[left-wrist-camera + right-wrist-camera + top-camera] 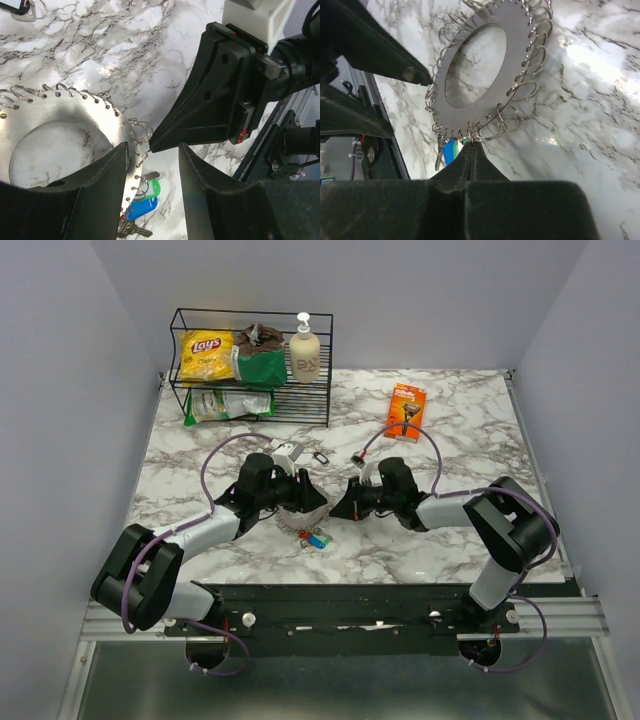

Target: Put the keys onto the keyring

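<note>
Presently the right fingers [482,172] are pressed flush together with no gap at the tips. The joined tips sit against a small wire loop on the lower rim of the keyring [517,75]; whether that wire is actually pinched cannot be determined. The left fingers [95,190] stand partly apart. The rim of the keyring runs just beside the inner face of one of them, and no clamp on it can be confirmed.

The keyring is a flat grey metal disc with a round central hole and many small wire loops threaded round its edge. It sits between the two arms, near the middle of the marble-patterned table [470,450]. Three keys [145,200], one green-headed, one blue-headed and one red-headed, lie at the disc's near rim, just below the finger tips; whether they hang from a loop cannot be told.

At the far left of the table a black wire rack [250,420] holds a yellow bag [205,352] marked "Lay's", a green bag [260,362] and a pump bottle [304,352] whose label is illegible. An orange carton [406,410] lies to the rack's right, its print too small to read.
</note>
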